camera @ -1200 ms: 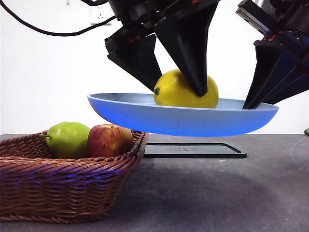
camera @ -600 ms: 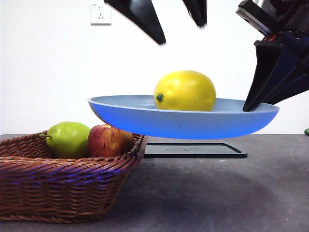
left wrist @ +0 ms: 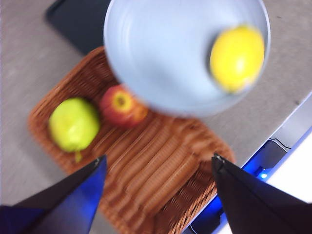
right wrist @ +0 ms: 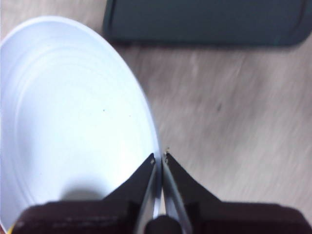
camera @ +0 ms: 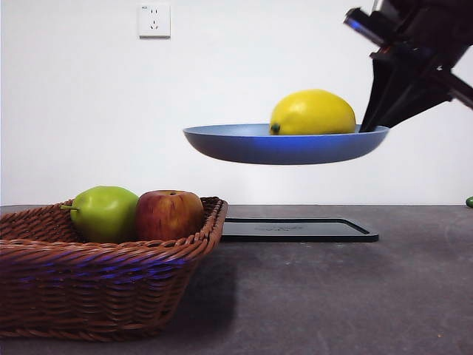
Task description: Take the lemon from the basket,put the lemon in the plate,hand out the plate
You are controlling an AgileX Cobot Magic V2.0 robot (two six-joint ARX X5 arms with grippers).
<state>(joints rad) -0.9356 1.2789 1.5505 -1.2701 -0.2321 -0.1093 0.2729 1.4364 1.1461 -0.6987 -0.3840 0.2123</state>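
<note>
The yellow lemon [camera: 313, 112] lies in the blue plate [camera: 244, 144], which hangs level in the air above the table. My right gripper [camera: 375, 127] is shut on the plate's right rim; its wrist view shows the jaws pinched on the rim, with my right gripper [right wrist: 160, 158] over the plate [right wrist: 68, 122]. My left gripper [left wrist: 156, 163] is open and empty, high above the brown wicker basket [left wrist: 161, 175]. From there the plate [left wrist: 161, 53] and the lemon [left wrist: 237, 57] show below it. The basket [camera: 103, 285] stands at the front left.
A green pear-like fruit [camera: 105, 213] and a red-yellow apple [camera: 167, 214] lie in the basket. A flat black tray [camera: 295, 229] lies on the table behind, below the plate. A small green thing [camera: 469, 201] sits at the right edge.
My left gripper let go of the lemon and rose out of the front view. My right gripper has lifted the plate with the lemon higher and moved it back, away from the front camera.
</note>
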